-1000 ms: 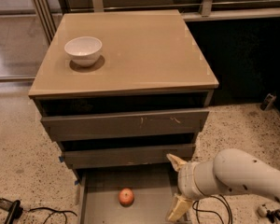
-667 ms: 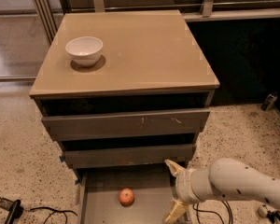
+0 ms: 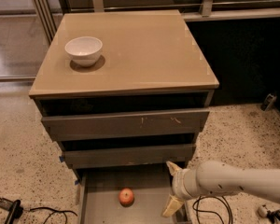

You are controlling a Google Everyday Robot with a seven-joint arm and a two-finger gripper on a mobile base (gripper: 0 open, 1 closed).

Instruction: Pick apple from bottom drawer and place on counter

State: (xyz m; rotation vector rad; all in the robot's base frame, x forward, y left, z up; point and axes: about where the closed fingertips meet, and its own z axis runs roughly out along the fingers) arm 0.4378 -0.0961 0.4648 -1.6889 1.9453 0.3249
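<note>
At the bottom centre of the frame the apple (image 3: 126,196) lies on the grey floor of the pulled-out bottom drawer (image 3: 101,205), a little left of the drawer's middle. The gripper (image 3: 171,187) sits at the drawer's right side, lower right of centre, its two tan fingers spread apart with nothing between them, near the apple but not touching it. Higher up, the tan counter (image 3: 144,45) carries a white bowl (image 3: 84,50) towards its upper left corner.

Hand (image 3: 171,186) low, btm-right, arm horiz., fingers apart.
</note>
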